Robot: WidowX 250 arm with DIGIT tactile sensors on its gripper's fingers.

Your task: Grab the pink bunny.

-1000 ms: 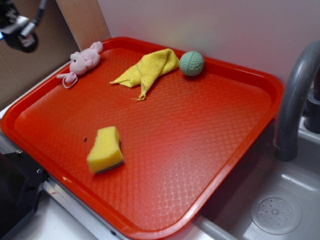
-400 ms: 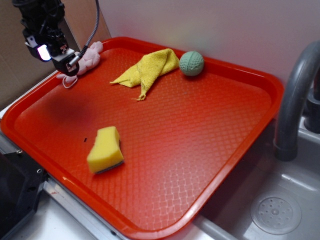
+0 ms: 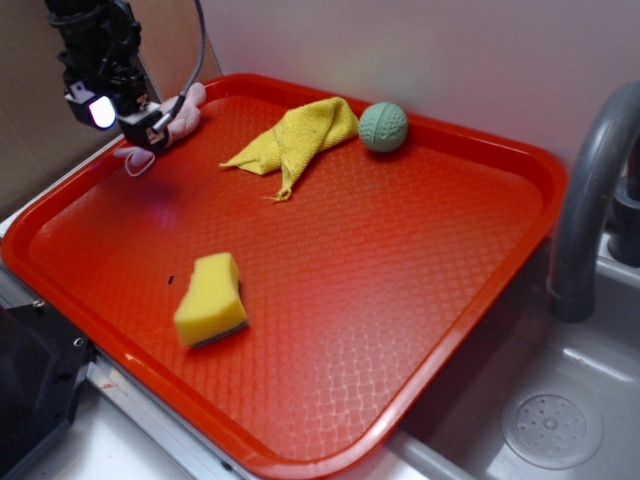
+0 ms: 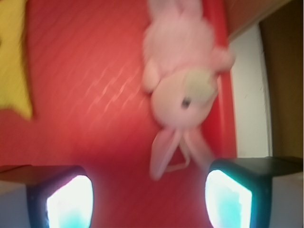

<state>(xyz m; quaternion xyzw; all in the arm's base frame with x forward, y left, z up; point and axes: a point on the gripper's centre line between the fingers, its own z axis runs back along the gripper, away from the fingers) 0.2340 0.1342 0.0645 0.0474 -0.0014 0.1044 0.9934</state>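
With our gripper (image 4: 149,192) spread wide and empty, the pink bunny (image 4: 183,78) lies just ahead against the red tray's (image 3: 500,160) left rim near its far corner, where one finger may strike the rim.

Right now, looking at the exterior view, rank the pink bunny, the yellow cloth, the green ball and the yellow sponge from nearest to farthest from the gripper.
Measured from the gripper:
1. pink bunny, right beside it at the tray's back-left corner.
2. yellow cloth, along the back, toward the middle.
3. yellow sponge, near the front edge.
4. green ball, by the back rim. The sponge and ball are nearly too close to call.
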